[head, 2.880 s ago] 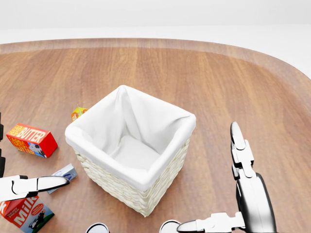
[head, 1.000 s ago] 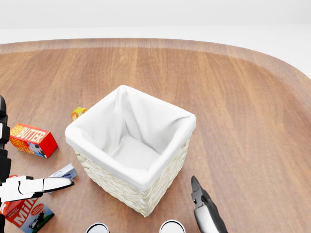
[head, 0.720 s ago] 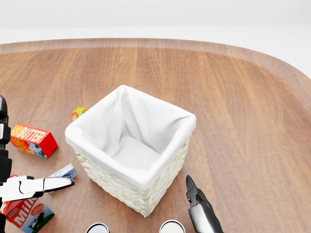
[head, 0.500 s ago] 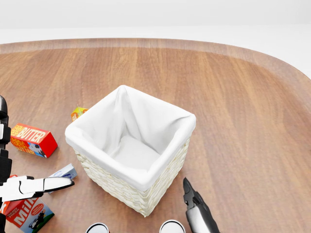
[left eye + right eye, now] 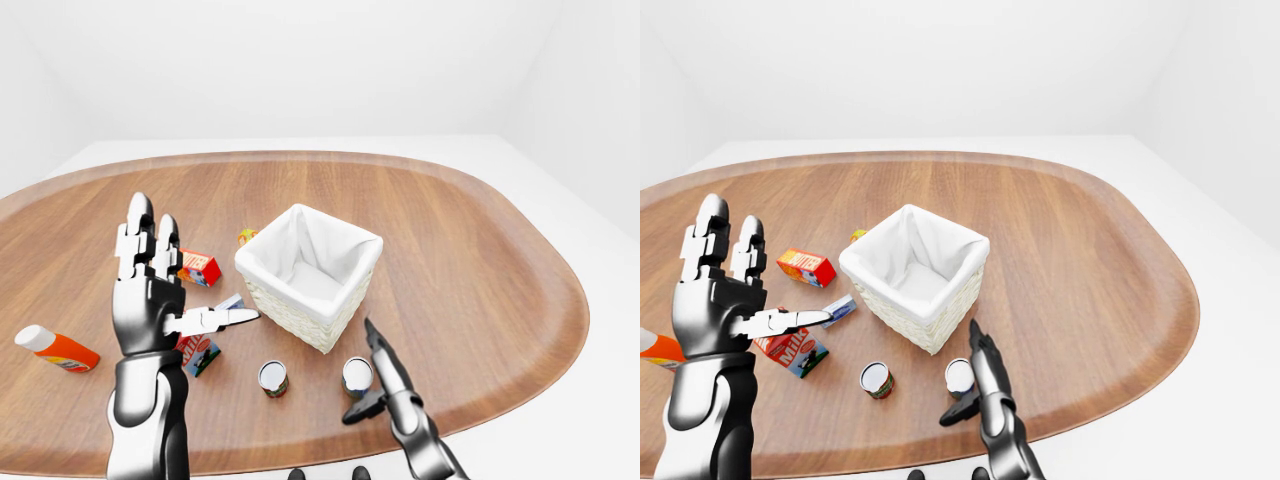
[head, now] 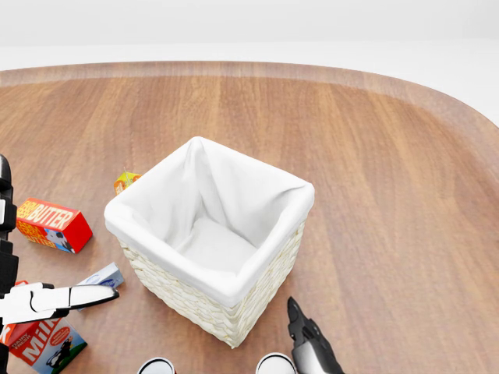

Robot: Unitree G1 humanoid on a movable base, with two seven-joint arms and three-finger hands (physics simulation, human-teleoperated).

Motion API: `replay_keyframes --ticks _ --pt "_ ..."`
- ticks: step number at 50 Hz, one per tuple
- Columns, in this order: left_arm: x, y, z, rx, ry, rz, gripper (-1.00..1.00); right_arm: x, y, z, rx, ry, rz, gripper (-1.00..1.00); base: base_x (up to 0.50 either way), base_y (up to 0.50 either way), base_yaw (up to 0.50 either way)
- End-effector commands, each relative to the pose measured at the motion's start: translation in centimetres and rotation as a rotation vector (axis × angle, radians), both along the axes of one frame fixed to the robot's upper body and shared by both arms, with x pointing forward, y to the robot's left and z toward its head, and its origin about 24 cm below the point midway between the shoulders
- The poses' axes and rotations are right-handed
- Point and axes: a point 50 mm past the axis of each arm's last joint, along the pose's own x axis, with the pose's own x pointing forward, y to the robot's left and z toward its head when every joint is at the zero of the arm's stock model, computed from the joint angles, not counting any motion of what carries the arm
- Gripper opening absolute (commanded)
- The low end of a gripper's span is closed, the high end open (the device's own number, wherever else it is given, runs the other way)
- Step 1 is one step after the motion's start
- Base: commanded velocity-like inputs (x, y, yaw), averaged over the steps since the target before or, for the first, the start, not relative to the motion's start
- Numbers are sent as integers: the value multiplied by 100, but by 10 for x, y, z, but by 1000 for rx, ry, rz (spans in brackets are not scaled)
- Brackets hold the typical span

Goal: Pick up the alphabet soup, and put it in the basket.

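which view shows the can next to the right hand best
The left-eye view: the can stands whole, beside the right hand, just below the basket. The right-eye view shows it too, partly covered by the hand. The head view catches only its top rim at the bottom edge.

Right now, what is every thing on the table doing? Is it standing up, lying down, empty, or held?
basket: upright, empty inside.
right can: upright, right hand beside it, fingers open.
left can: upright, untouched.
butter box: lying flat.
milk carton: lying on its side.
orange bottle: lying down.
left hand: raised, fingers open, holding nothing.
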Motion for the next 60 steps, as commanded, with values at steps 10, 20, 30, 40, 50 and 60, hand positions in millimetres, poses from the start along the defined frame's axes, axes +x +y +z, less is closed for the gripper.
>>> replay_keyframes --ticks 10,20,30,40,50,60 --pt "1 0 -1 2 5 -1 100 2 3 -8 -29 36 30 100 0 0 0" --pt "1 0 -2 1 9 0 100 1 3 -12 -46 55 37 11 0 0 0" --pt "1 0 -2 1 10 1 100 -3 3 -12 -54 47 37 -100 0 0 0" --pt "1 0 -2 0 12 1 100 -5 4 -8 -40 35 34 -100 0 0 0" --pt "2 0 -3 0 15 0 100 -3 4 9 -2 -30 36 -100 0 0 0" --pt "2 0 -3 1 16 1 100 -2 -5 51 19 -196 49 -100 0 0 0"
